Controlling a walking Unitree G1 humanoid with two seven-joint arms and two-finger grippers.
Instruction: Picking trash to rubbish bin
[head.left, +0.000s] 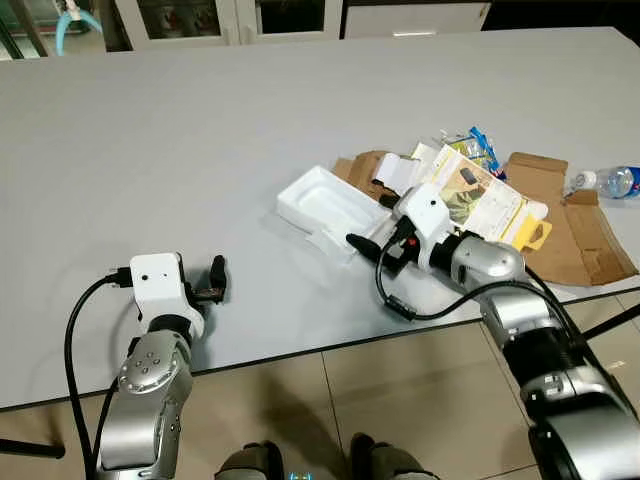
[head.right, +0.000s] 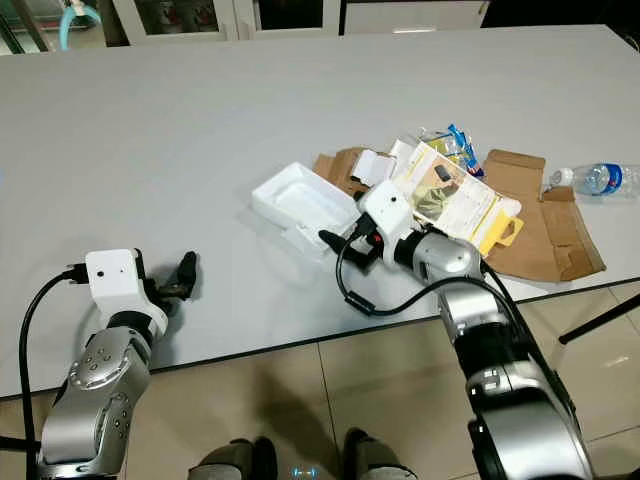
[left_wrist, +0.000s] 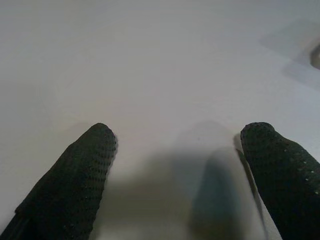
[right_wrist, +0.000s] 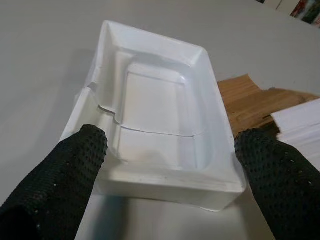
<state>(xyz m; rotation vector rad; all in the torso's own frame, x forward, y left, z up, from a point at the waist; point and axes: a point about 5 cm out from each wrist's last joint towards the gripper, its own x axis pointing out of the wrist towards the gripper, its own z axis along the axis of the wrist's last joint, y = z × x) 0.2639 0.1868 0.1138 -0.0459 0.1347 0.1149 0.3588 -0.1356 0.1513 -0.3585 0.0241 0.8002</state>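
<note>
Both pairs of jaws stand apart, and neither is holding anything. Nearest to us, our left gripper (left_wrist: 177, 150) rests low over bare tabletop close to the near left edge of the grey table (head.left: 180, 150), its two black fingers (left_wrist: 75, 185) spread with only the table surface between them; in the head views we see it at the end of the left arm (head.left: 150, 385), pointing away from us. Further right, our right gripper (right_wrist: 170, 150) reaches in over the near edge of the table and points left at the white foam tray (head.left: 330, 208), its fingers (right_wrist: 65, 175) wide on either side of the tray's near end; whether they touch it we cannot tell. That tray lies open side up on the table, cracked along one inner wall, just left of the rest of the trash. Behind and to the right of it sits a heap: a flattened brown cardboard piece (head.left: 565, 225), a yellow and white printed carton (head.left: 480, 200) lying on the cardboard, and some white paper pieces (head.left: 400, 170) beside it. At the far side of the heap we see a small blue and yellow wrapper (head.left: 480, 148). Off at the right edge a clear plastic bottle (head.left: 610, 181) lies on its side. Beyond the table's far edge stand cabinets (head.left: 280, 15).
</note>
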